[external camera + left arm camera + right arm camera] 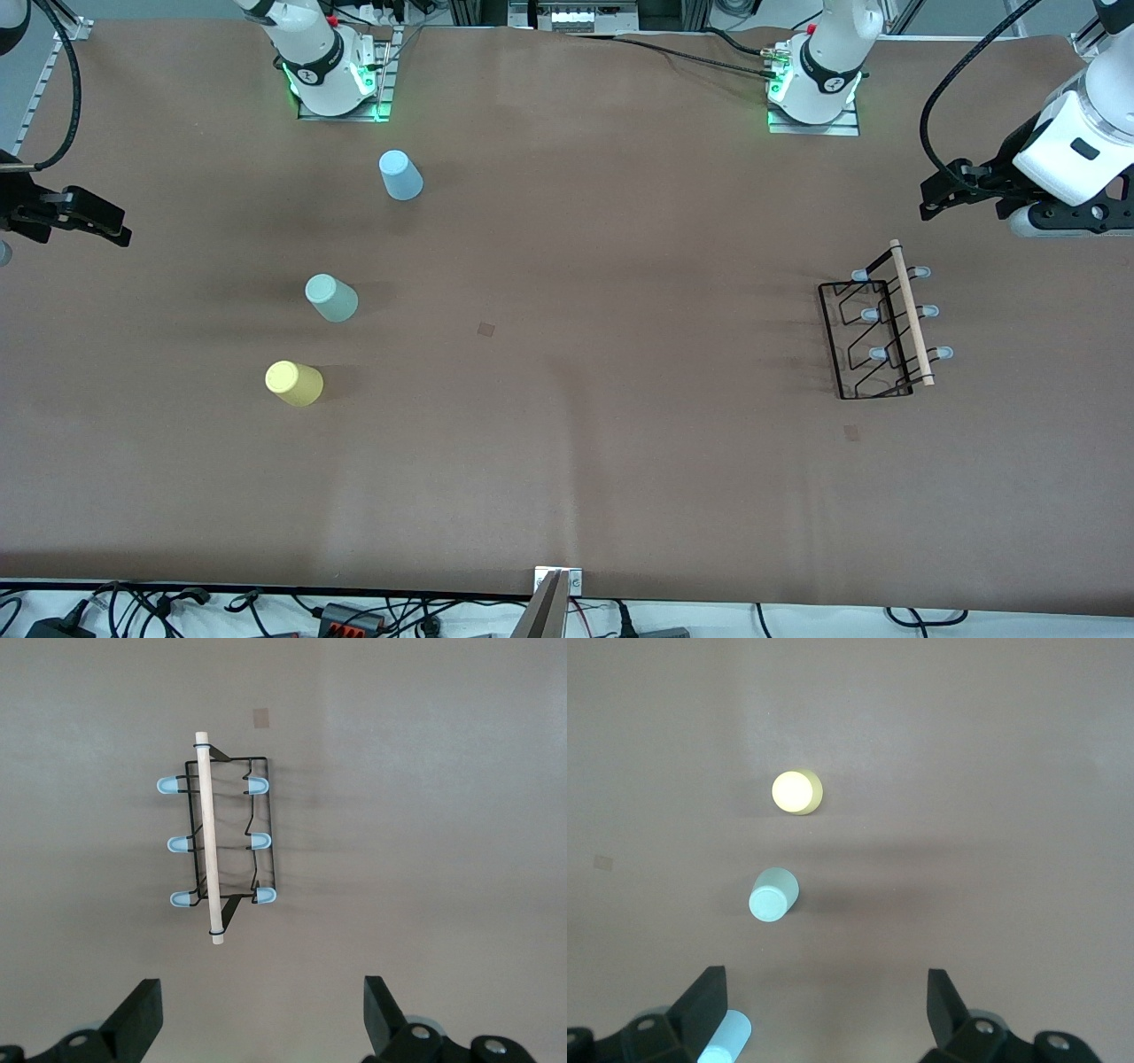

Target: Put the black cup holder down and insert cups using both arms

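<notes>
Brown table (567, 461) across the whole view. Black cup holder (873, 341) upright toward the left arm's end, wooden rod (912, 312) on top. Left gripper (261, 1014) up over the table beside the holder, fingers spread wide, nothing held. Right gripper (824, 1010) high over its own end, likewise released and empty. Upside down, well apart toward the right arm's end: light blue cup (400, 175) nearest the bases, pale green cup (331, 298) next, yellow cup (294, 383) nearest the front camera.

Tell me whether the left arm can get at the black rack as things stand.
Probably yes. The left gripper hangs open above the table near the rack, and nothing lies between them or stands on the rack. Its wooden handle is bare, in plain sight between the gripper's fingers.
</notes>
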Robot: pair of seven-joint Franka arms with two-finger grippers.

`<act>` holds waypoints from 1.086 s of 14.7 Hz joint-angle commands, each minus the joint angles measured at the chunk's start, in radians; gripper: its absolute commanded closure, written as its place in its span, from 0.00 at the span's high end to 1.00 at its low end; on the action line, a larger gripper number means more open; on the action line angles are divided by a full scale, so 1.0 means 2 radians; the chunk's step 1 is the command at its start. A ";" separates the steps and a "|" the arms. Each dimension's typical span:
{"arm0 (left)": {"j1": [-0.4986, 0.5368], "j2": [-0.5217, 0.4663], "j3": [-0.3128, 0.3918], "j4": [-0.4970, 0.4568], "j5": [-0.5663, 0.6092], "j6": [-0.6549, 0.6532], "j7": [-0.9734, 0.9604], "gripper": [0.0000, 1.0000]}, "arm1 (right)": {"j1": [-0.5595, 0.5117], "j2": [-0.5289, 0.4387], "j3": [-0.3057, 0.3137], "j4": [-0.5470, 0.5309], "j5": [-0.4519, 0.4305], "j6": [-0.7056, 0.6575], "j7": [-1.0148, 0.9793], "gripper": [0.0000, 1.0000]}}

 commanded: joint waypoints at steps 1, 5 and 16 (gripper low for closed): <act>-0.002 0.008 0.000 0.016 0.005 -0.012 0.009 1.00 | -0.001 -0.001 0.003 0.006 0.002 -0.008 -0.003 1.00; -0.002 0.008 0.000 0.016 0.005 -0.012 0.009 1.00 | -0.001 0.000 0.003 0.006 0.001 -0.008 -0.006 1.00; 0.027 0.105 0.005 0.052 0.016 -0.031 0.018 1.00 | 0.006 0.016 0.004 -0.009 0.002 -0.074 -0.007 1.00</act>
